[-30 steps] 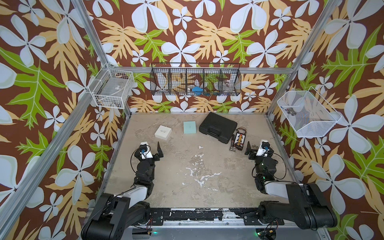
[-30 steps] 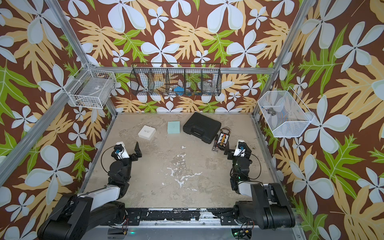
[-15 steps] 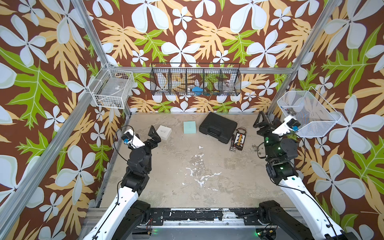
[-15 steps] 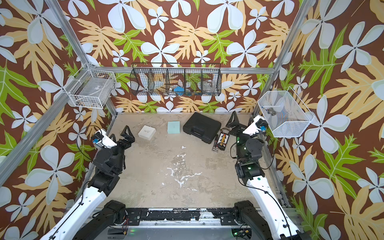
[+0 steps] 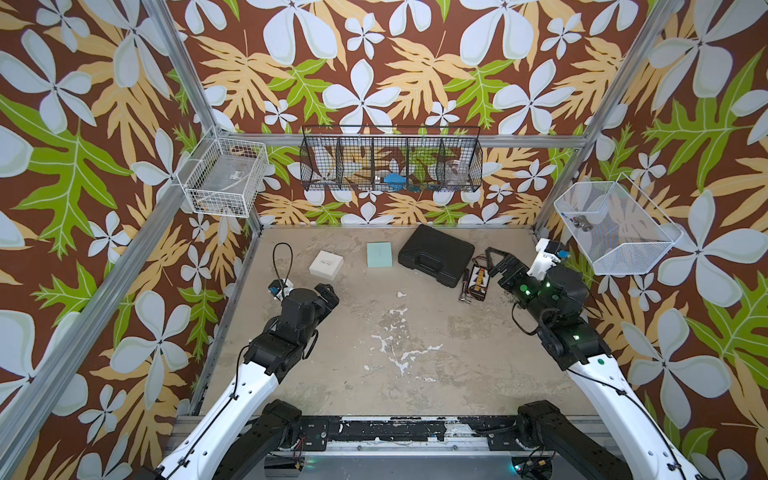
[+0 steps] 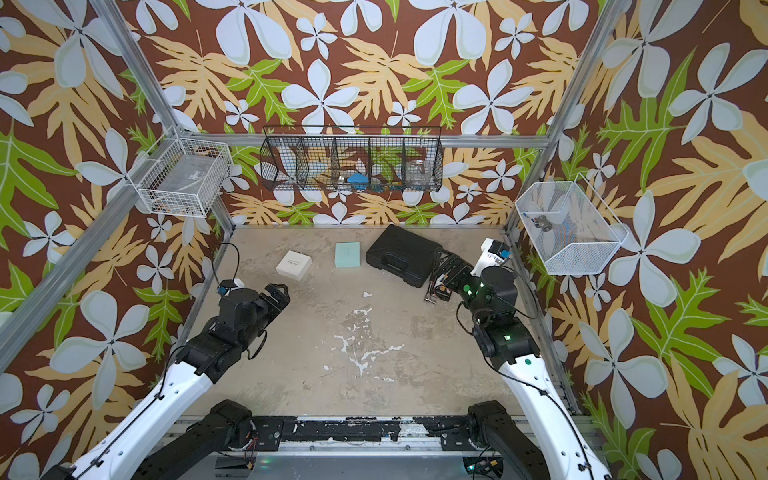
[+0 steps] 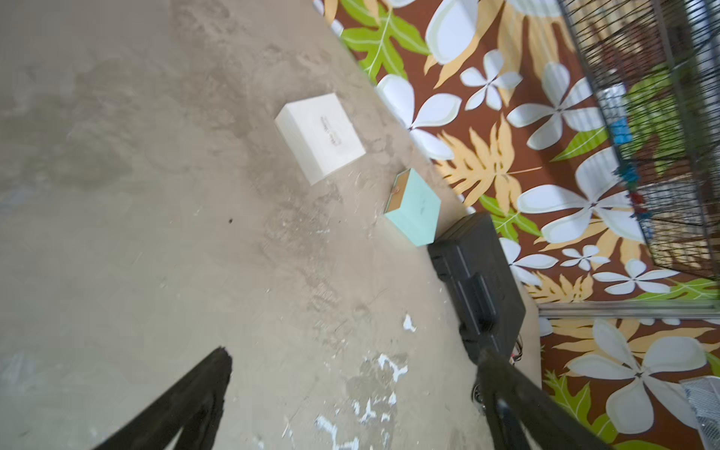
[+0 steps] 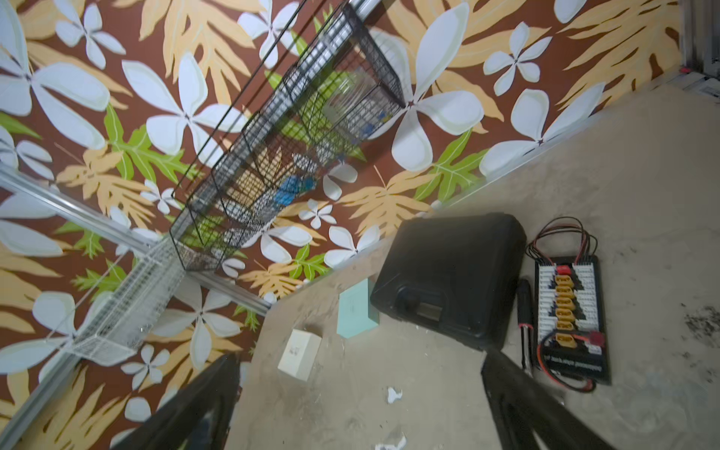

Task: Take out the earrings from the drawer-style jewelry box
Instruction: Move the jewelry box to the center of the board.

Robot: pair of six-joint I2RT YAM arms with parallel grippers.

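Scuffed tabletop (image 5: 332, 353), teal jewelry box (image 5: 379, 254), contents unseen

Soft, even light from overhead keeps both top views bright and sharp, with faint shadows on the worn beige tabletop (image 5: 374, 374) beside the black plastic carrying case (image 5: 436, 254). Both wrist views are dimmer and blurred; the black wire wall basket (image 8: 288, 156) looks smeared.

I see a mottled beige table (image 5: 415, 374) flecked with white chipped patches. On it are a plain white box (image 5: 326, 264), a mint-green box (image 7: 415, 208) with a tan end face, a black case (image 5: 436, 254), and a black board (image 8: 570, 311) with yellow plugs and red wires. The walls (image 5: 374, 62) are brown with pale flowers and green and tan leaves.
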